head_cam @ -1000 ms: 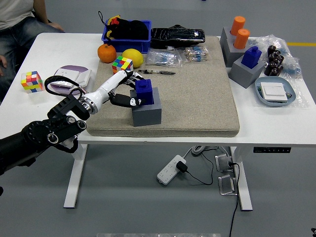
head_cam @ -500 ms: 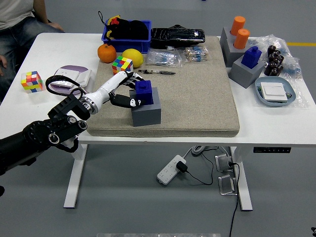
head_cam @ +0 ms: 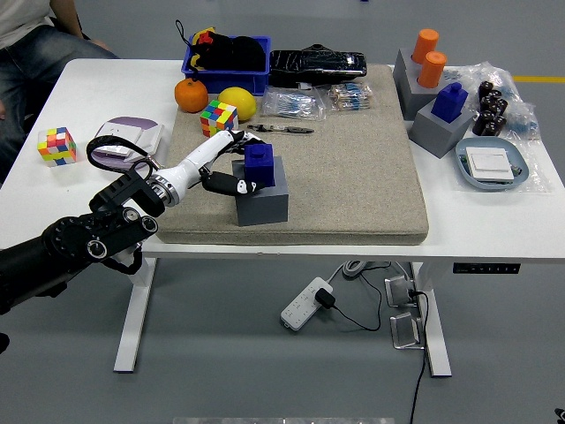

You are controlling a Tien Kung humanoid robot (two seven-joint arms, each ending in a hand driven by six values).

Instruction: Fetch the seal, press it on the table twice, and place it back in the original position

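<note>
- We see the seal [head_cam: 259, 164], a blue block with a knob on top, seated on a grey base [head_cam: 262, 198] near the front-left corner of the beige mat [head_cam: 353, 168].
- We find seal and base in the same spot as half a second ago; the seal has not lifted.
- The left hand [head_cam: 231, 168] has shifted a little: the white forearm now lies slightly higher and further toward the seal, and the person at the far-left corner has drawn back.
- Our left hand's fingers are curled round the seal's left side, the dark thumb against its front face and the other fingers behind it, so we read it as clamped on the seal.
- The left arm [head_cam: 79, 240] reaches in from the lower left, black at the shoulder, white at the forearm, crossing the table's [head_cam: 494, 225] front-left edge and the mat's left edge.
- We do not see the right arm.
- Just behind the hand lie a small cube [head_cam: 218, 116], an orange [head_cam: 190, 94] and a lemon [head_cam: 237, 103]; a blue bin [head_cam: 225, 62] stands at the back edge.
- A second cube [head_cam: 56, 146] sits near the table's left edge.
- At the right, a second blue seal [head_cam: 450, 100] sits on its own grey base beside two orange cylinders [head_cam: 429, 55].
</note>
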